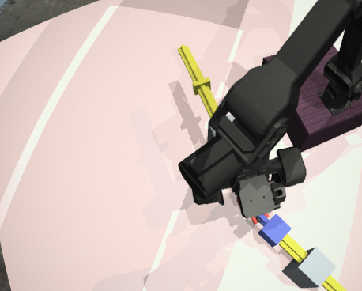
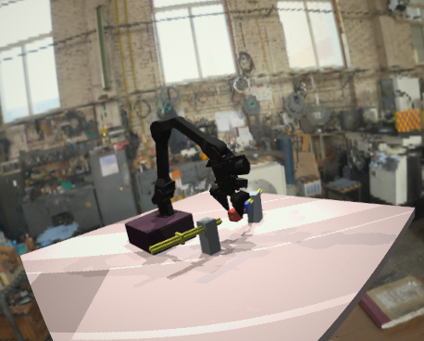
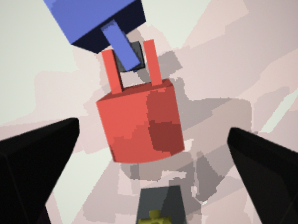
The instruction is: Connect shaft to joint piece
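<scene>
Your gripper (image 2: 230,212) (image 3: 154,130) wide open, nothing held; room either side of red joint (image 2: 235,214) (image 3: 142,122), between your fingertips in wrist view, both apart from it. Joint's prongs straddle blue tongue (image 3: 121,46) of blue piece (image 1: 275,230) (image 2: 248,207) (image 3: 95,19), on yellow shaft (image 1: 292,247) at far block (image 1: 316,267) (image 2: 255,207). Second shaft (image 1: 190,64) (image 2: 166,243) runs through near block (image 2: 209,236) (image 3: 161,200), its end short of joint. Your table edge (image 2: 369,273) well apart from gripper.

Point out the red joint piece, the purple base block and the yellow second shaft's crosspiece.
red joint piece (image 3: 137,125): wrist view, body
purple base block (image 1: 323,132) (image 2: 140,235): top and exterior views, side
crosspiece (image 1: 201,85) (image 2: 180,238): top and exterior views, middle
</scene>
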Robot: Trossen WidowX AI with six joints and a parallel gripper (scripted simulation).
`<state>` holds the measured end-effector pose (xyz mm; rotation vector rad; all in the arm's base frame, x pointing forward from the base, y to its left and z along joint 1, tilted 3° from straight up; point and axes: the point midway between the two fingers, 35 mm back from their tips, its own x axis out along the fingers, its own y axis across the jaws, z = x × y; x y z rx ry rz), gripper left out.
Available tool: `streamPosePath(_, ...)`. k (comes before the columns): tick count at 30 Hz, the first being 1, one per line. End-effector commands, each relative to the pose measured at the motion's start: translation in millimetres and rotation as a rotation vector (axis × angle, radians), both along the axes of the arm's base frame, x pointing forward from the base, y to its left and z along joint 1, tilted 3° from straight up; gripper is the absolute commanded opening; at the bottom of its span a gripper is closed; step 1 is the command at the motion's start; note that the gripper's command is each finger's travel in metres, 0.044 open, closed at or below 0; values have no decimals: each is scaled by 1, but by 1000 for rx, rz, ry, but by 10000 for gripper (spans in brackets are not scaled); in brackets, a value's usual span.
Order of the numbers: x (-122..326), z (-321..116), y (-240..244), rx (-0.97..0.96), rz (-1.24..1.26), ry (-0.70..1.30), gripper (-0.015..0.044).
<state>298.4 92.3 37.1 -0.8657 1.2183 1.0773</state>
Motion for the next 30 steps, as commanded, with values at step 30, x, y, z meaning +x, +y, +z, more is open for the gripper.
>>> streamPosePath(30, -2, 96, 8, -141, -1116, 92, 440)
